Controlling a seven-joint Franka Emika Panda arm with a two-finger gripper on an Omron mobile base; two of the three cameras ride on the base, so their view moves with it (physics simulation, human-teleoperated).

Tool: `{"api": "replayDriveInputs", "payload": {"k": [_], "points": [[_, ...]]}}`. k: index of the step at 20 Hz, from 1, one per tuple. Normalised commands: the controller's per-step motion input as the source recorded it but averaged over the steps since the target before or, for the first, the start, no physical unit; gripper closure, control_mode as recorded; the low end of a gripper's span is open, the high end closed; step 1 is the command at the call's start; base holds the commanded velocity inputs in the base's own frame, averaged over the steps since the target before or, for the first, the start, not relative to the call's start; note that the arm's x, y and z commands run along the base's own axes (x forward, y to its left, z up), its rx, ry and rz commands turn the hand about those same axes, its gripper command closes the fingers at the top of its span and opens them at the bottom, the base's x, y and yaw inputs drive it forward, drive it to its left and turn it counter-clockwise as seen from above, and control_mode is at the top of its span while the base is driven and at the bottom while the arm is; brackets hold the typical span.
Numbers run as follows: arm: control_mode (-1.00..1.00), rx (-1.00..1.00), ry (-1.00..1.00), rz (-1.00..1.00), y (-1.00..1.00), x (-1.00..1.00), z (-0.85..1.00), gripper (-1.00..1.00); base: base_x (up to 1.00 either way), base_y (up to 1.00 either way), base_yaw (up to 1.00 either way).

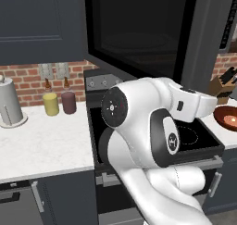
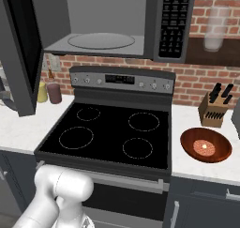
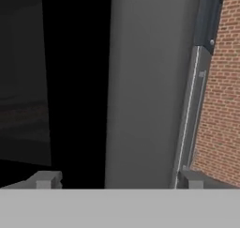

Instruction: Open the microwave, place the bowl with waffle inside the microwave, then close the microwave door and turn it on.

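Observation:
The microwave hangs above the stove with its cavity showing and a glass turntable inside. The microwave door is swung wide to the left and appears as a big dark panel in the left base view. In the hand view my gripper is open. Its fingertips stand wide apart on either side of the door's grey edge, with nothing held. The reddish-brown bowl rests on the counter right of the stove, with the pale waffle inside. The bowl also shows beyond my forearm.
A black-topped stove lies under the microwave. A knife block stands behind the bowl. On the left counter are a paper towel roll, a yellow canister and a maroon canister. A glass jar sits on a shelf.

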Motion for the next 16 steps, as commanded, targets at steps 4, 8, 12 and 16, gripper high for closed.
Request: {"api": "replayDriveInputs", "payload": {"k": [4,8,12,16], "points": [[-1.0,-0.04,-0.17,0.0,0.2,-0.31,-0.01,-1.0,0.0,0.0,0.0],[-1.0,-0.04,-0.16,0.0,0.31,-0.34,-0.04,-1.0,0.0,0.0,0.0],[-1.0,0.0,-0.02,0.0,0.11,-0.4,0.0,-1.0,0.0,0.0,0.0],[-1.0,0.0,0.0,0.0,0.03,-0.49,0.01,-1.0,0.0,0.0,0.0]]}}
